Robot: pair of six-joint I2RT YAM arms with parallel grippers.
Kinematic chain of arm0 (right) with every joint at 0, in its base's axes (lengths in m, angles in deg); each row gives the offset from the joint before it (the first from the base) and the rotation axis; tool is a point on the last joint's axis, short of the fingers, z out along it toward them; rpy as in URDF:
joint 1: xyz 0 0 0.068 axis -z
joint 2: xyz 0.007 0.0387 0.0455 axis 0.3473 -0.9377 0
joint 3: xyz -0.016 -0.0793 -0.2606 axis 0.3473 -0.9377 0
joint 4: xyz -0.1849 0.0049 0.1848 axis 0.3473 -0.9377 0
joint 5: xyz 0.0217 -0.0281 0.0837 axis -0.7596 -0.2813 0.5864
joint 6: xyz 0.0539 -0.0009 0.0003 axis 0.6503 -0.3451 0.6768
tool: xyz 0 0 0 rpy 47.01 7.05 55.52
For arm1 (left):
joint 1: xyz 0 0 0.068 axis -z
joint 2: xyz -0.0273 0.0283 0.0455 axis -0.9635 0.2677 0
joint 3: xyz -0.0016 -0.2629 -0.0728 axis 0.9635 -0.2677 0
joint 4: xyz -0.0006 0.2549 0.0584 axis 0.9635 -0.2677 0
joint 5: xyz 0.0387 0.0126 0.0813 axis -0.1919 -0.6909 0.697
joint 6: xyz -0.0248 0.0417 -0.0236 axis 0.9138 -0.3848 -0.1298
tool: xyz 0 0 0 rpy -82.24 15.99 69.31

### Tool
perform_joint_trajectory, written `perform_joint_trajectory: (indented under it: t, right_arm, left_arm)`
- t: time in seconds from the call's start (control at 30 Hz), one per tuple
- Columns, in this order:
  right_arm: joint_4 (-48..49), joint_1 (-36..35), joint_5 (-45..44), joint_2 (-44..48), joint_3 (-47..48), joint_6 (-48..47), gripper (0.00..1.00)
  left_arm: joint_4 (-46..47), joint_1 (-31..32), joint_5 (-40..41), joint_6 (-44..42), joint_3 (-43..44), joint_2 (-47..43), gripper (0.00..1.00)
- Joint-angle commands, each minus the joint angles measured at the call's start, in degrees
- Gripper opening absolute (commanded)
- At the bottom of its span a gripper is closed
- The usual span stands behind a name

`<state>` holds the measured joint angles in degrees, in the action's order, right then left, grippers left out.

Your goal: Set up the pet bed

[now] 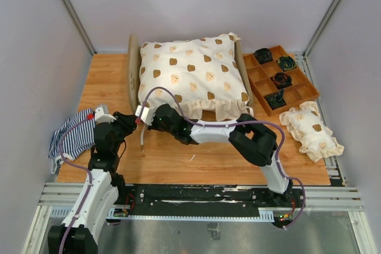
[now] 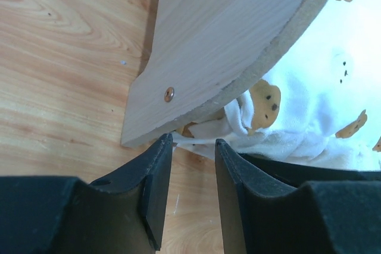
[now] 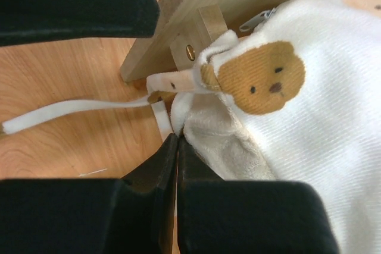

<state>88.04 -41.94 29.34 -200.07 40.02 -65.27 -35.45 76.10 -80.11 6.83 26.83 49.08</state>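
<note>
While one pet bed (image 1: 132,66) stands at the far middle of the table (image 1: 178,159), its rounded board on the left, one large white cushion (image 1: 190,72) printed with bear faces fills it and spills over the near side. One smaller pillow (image 1: 312,130) of the same print lies by the table's right edge. One brown tray (image 1: 309,90) sits just beside the bed's right side, with four dark bundles in its compartments. One striped cloth (image 1: 74,138) droops over the near left edge.

Both arms meet at the bed's near left corner. The left gripper (image 2: 193,147) has its fingers a little apart with a white tie seen between them, their tips just short of the plywood corner, where one brass screw (image 2: 169,94) shows. The right gripper (image 3: 177,141) has its fingers pressed together, tips against the cushion's frill; whether cloth is caught there cannot be told. One white tie (image 3: 71,108) trails toward the front from that corner across the wood.

Bare tabletop lies in front of the bed and along its left side.
</note>
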Motion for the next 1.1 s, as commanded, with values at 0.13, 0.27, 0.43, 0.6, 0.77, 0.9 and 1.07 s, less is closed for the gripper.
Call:
perform_joint_trajectory:
  t: [0.13,0.27,0.43,0.6,0.77,0.9,1.07]
  right_arm:
    - [9.45,0.74,-0.9,-0.32,-1.51,-14.05,0.0]
    - [11.06,0.7,-1.05,-0.28,-2.19,-16.56,0.0]
    - [13.72,0.15,-0.72,-0.68,-2.74,-19.79,0.0]
    - [18.12,0.08,1.49,-0.47,-4.67,-22.37,0.0]
    - [21.71,-0.1,2.9,-0.77,-5.87,-24.29,0.0]
    - [22.9,-0.31,4.76,-0.75,-6.55,-24.94,0.0]
    - [23.51,-0.64,6.63,-1.25,-6.74,-25.68,0.0]
  left_arm:
    - [-7.96,-0.49,-0.65,9.76,6.31,4.24,0.4]
    - [-11.02,-0.49,-0.83,12.69,8.31,5.05,0.43]
    - [-14.38,-0.49,0.99,19.54,9.54,5.36,0.47]
    - [-14.98,-0.49,1.29,24.69,9.22,2.5,0.48]
    - [-13.68,-0.49,2.42,26.37,9.22,1.86,0.51]
    - [-11.81,-0.49,2.81,27.49,9.01,2.66,0.52]
    - [-9.29,-0.49,1.9,28.92,9.77,6.16,0.49]
